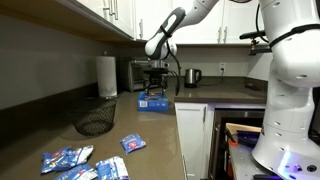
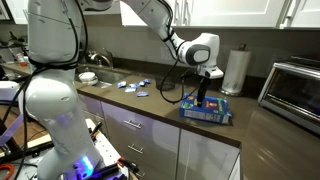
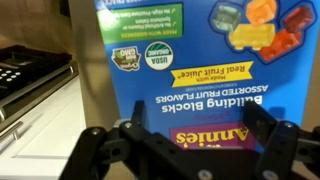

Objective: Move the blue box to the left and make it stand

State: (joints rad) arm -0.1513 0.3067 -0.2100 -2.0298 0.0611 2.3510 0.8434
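Observation:
The blue box (image 1: 153,101) lies flat on the dark counter, near the counter's front edge in an exterior view (image 2: 208,111). In the wrist view its large face (image 3: 190,50) fills the picture, with white, yellow and red print and pictures of coloured fruit snacks. My gripper (image 1: 155,84) points down just above the box in both exterior views (image 2: 205,93). In the wrist view its two black fingers (image 3: 198,120) are spread wide over the box's face. The gripper is open and holds nothing.
A paper towel roll (image 1: 107,75), a toaster oven (image 1: 130,72) and a kettle (image 1: 193,76) stand at the back wall. A black mesh basket (image 1: 95,120) and several small blue snack packets (image 1: 70,160) lie on the counter. A sink (image 2: 95,75) lies beyond the packets.

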